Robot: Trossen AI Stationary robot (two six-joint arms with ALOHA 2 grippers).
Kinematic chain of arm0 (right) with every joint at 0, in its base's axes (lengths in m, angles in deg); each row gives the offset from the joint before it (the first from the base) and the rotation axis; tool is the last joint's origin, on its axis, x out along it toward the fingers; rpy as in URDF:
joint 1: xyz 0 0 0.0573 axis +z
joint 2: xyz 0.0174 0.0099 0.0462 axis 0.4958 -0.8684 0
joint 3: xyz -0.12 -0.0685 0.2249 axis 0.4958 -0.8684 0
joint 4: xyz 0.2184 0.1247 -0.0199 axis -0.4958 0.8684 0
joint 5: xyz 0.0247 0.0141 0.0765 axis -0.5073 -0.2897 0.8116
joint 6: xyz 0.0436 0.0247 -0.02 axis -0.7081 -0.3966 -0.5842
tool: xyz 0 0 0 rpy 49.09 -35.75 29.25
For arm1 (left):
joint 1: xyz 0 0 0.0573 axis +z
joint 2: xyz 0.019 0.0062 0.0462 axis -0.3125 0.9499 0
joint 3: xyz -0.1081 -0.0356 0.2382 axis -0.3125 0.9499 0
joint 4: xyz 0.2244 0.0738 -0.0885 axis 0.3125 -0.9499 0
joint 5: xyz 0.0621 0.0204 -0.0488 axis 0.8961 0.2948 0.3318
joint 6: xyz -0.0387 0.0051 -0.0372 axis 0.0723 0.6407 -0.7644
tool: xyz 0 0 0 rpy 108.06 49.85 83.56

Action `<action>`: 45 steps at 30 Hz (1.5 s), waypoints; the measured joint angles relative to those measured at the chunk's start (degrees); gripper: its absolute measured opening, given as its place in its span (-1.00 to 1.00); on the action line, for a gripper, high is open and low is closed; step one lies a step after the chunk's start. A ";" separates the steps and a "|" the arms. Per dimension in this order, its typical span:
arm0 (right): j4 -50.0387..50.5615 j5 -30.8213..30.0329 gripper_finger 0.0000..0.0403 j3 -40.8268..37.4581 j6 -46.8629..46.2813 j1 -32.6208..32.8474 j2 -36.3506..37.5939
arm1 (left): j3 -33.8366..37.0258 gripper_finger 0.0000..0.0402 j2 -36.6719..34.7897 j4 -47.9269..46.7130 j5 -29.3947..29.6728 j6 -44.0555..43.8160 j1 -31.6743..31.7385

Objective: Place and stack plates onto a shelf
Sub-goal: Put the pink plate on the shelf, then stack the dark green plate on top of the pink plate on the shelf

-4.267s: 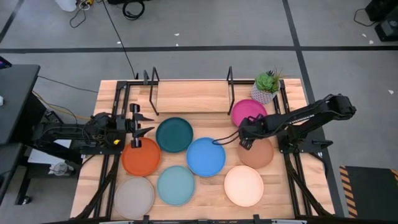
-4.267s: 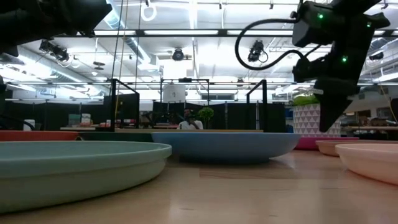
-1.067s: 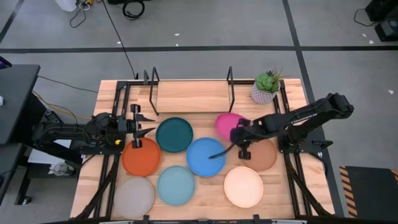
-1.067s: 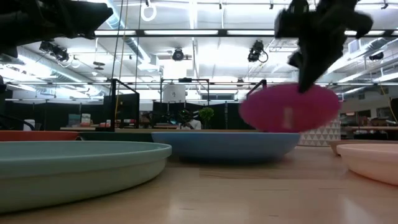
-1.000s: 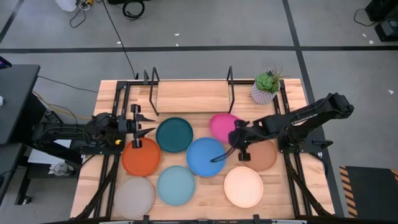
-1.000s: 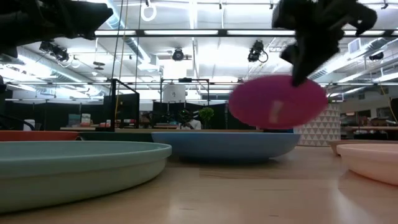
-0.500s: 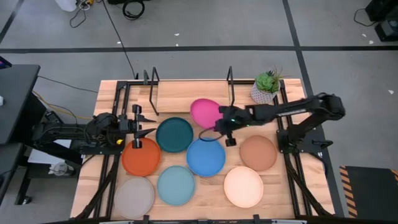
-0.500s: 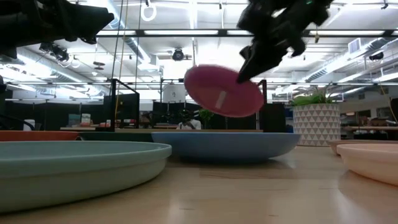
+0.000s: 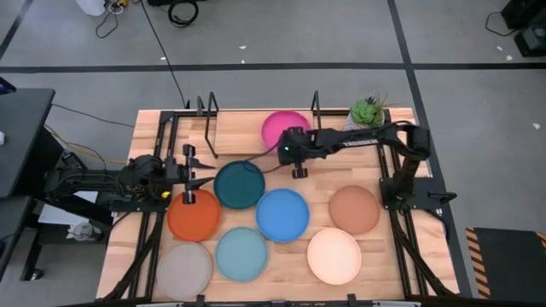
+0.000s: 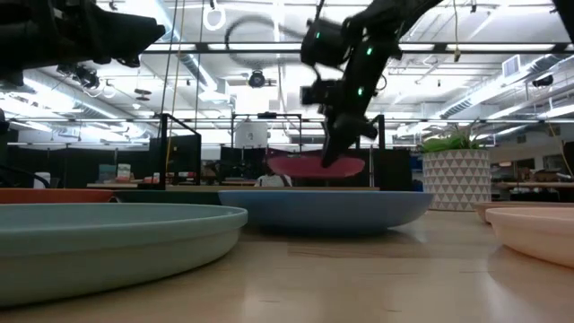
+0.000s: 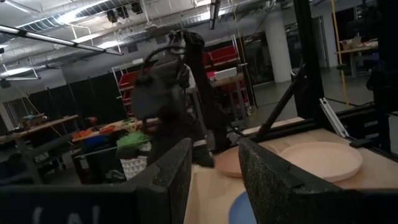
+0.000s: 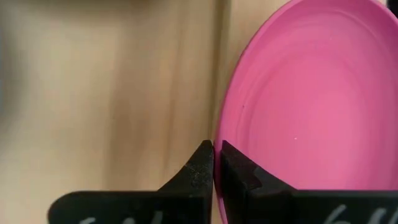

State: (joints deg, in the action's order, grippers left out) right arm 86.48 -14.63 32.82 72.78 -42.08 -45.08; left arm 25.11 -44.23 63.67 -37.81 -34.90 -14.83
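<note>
Seven plates lie on the tabletop (image 9: 401,256) in front of the shelf (image 9: 247,132): dark teal plate (image 9: 239,184), orange plate (image 9: 194,216), blue plate (image 9: 282,215), light teal plate (image 9: 241,254), grey plate (image 9: 183,269), cream plate (image 9: 334,256) and brown plate (image 9: 354,209). The right gripper (image 9: 284,148) reaches across to the shelf's right half, its fingertips (image 12: 200,165) pinched shut on the rim of the magenta plate (image 9: 281,128), which sits roughly level over the shelf board. The left gripper (image 9: 193,167) waits at the table's left edge, fingers apart, just behind the orange plate. A small potted plant (image 9: 365,113) stands beside the shelf's right end.
</note>
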 joint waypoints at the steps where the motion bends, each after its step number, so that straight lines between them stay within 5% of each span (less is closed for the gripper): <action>1: 0.12 -0.12 -0.90 0.00 -0.10 -0.51 -0.61 | 0.00 -0.30 0.02 -0.39 -0.02 0.00 0.00; 19: -0.74 4.31 -0.66 0.11 -4.28 -4.94 -1.07 | 0.00 -0.30 0.01 -0.72 0.00 -0.02 0.00; 32: 2.04 2.39 -0.56 -0.12 -11.47 2.26 8.10 | 0.00 -0.30 0.00 -2.86 0.00 -2.88 -0.02; 37: -2.95 5.39 -0.56 -5.46 -16.65 5.78 10.08 | -1.67 -0.30 1.14 -5.46 2.28 -11.12 -0.02; 45: -7.10 1.19 -0.56 -12.06 -24.12 12.19 12.04 | -5.30 -0.30 8.72 -11.38 5.69 -14.80 -0.07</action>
State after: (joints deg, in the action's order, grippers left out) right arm 79.37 -13.44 20.75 48.66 -29.90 -33.04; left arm 19.80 -35.51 52.28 -32.11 -49.71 -14.90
